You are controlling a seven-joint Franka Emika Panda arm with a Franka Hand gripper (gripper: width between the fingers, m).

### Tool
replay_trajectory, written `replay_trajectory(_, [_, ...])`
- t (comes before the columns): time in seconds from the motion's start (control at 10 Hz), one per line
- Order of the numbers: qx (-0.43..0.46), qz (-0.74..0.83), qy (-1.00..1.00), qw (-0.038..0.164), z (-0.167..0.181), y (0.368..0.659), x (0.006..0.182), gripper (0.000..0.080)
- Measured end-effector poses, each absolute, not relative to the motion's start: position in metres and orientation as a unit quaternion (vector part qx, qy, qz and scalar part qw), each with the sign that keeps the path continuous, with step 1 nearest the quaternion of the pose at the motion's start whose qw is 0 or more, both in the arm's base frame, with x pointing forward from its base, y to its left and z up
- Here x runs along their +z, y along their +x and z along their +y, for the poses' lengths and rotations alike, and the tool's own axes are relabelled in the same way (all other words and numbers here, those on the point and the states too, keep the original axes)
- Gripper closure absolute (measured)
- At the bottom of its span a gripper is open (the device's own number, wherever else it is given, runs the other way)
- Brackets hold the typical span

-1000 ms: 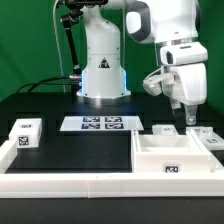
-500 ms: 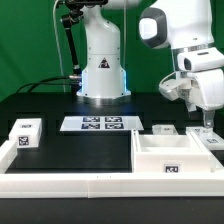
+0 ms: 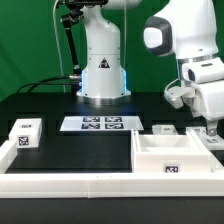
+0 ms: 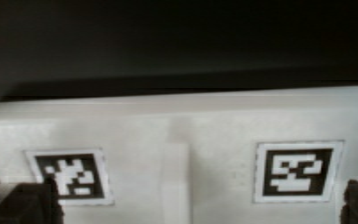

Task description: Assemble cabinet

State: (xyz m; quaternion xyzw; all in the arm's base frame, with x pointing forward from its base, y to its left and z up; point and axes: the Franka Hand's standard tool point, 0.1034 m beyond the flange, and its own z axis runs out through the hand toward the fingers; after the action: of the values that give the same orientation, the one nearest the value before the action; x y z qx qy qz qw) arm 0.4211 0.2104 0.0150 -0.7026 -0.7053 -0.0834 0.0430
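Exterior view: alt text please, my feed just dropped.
The open hand hangs over a small white tagged part at the exterior view's right, behind the open tray. A tagged box sits at that view's left; the marker board lies before the robot's base.

The marker board (image 3: 100, 124) lies flat on the black table (image 3: 80, 150) (four tags).

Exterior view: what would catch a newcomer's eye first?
The big white arm dominates the exterior view's right, its open tool hanging over a small white part behind the tray. A lone tagged box sits at that view's left. A two-tag panel fills the wrist view's lower half.
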Motion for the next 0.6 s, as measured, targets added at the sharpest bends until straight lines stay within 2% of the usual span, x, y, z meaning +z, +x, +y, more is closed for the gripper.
replay_trajectory(0.1, [-0.083,-0.704,-0.704,0.045,0.2126,0.4223,0.0123,0.0002])
replay_trajectory(0.3, [-0.082,-0.704,-0.704,0.047,0.2128,0.4221,0.0096,0.0254])
replay_trajectory(0.4, [-0.083,-0.703,-0.704,0.047,0.2128,0.4220,0.0091,0.0254])
replay_trajectory(0.5, [-0.083,-0.703,-0.704,0.047,0.2128,0.4220,0.0091,0.0429])
replay_trajectory(0.6, [-0.084,-0.703,-0.704,0.046,0.2128,0.4231,0.0102,0.0429])
